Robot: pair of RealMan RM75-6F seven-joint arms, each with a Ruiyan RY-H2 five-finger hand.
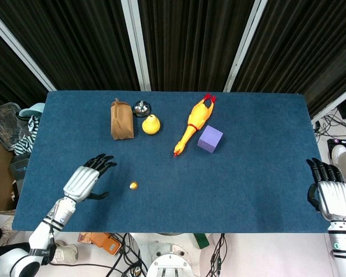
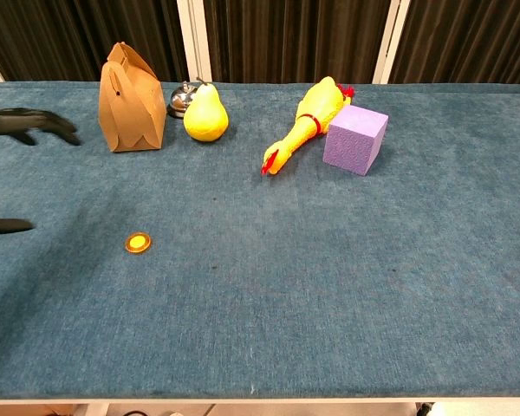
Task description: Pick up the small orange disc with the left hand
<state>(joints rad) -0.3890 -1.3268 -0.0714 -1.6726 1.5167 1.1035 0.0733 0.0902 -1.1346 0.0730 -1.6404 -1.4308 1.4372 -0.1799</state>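
The small orange disc [image 1: 133, 185] [image 2: 138, 243] lies flat on the blue table [image 1: 242, 190], left of the middle and toward the front. My left hand [image 1: 87, 179] hovers over the table just left of the disc, fingers spread apart, holding nothing. In the chest view only its dark fingertips [image 2: 35, 124] show at the left edge. My right hand [image 1: 333, 195] rests off the table's right front corner, fingers extended and empty; the chest view does not show it.
At the back stand a brown paper bag [image 1: 121, 119], a metal bell [image 1: 142, 108] and a yellow pear [image 1: 151, 124]. A rubber chicken [image 1: 194, 122] and a purple cube [image 1: 210, 139] lie right of them. Clutter sits beyond the table's left edge.
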